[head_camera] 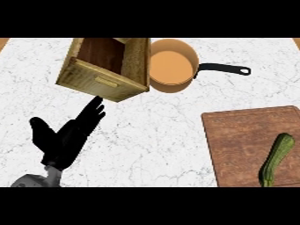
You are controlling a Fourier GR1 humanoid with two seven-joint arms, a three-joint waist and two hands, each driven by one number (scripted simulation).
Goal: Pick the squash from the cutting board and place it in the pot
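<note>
Left hand point(64, 138) was open wide: fingers straight and spread, thumb splayed off to its left, holding nothing. It sat over the white marble counter point(159, 132), with the grey forearm point(35, 179) coming in from the lower edge. Fingers pointed up and a bit to the right.

Just past the fingertips was a wooden box point(97, 83), open-topped and seen at a skew. Its near corner was close to the longest finger; couldn't tell if they touched.

Beyond the box and to the hand's right was a copper pot point(171, 66), its rim up against the box's right wall. Nothing was visible inside it. Its black handle point(224, 68) pointed away from the hand, to the right.

Far right of the hand, well apart, was a brown cutting board point(243, 140). The squash point(277, 159), long and green, lay on the board's right part, at the side farthest from the hand. It was tilted, top end leaning right, lower end near the board's front edge. Squash and pot were well apart.
</note>
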